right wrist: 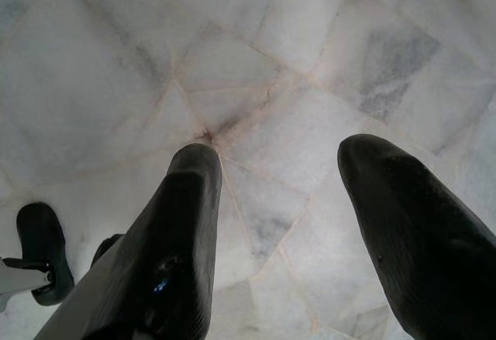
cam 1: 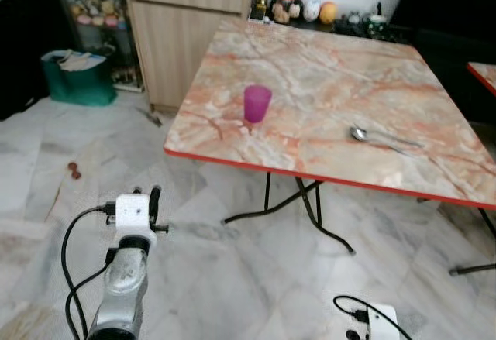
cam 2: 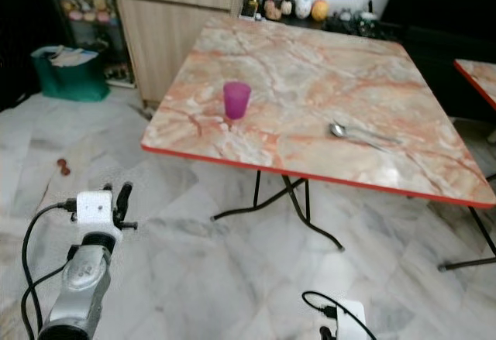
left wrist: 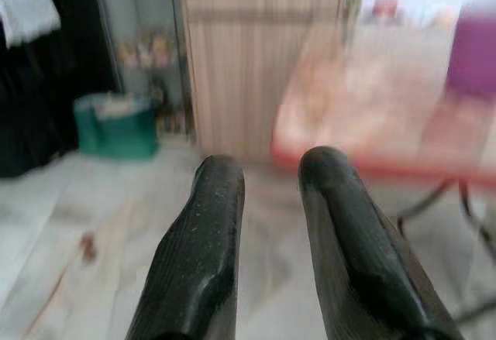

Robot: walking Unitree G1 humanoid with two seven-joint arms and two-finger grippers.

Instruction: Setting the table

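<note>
Where the left arm is raised over the floor, short of the table's near edge:
Left gripper (left wrist: 271, 173): empty, its two black fingers (left wrist: 203, 239) a narrow gap apart, aimed toward the cabinet and the table's left corner, the blurred purple cup well off to the right.
Right gripper (right wrist: 279, 170): low at the robot's right side, fingers spread wide, nothing between them, pointing down at the marble floor (right wrist: 256, 69).
Table (cam 1: 325, 69): a folding one with an orange-veined marble top, a red edge and black legs.
Cup (cam 1: 257, 103): purple, upright, near the table's front left corner.
Spoon (cam 1: 381, 138): metal, lying flat to the cup's right, well apart from it, bowl toward the cup.
Cabinet (cam 1: 186, 22): wooden, just behind the table's left side.
Bin (cam 1: 77, 77): green, on the floor left of the cabinet.
Far wall: jars (cam 1: 288, 3) and small ornaments in a row beyond the table.
</note>
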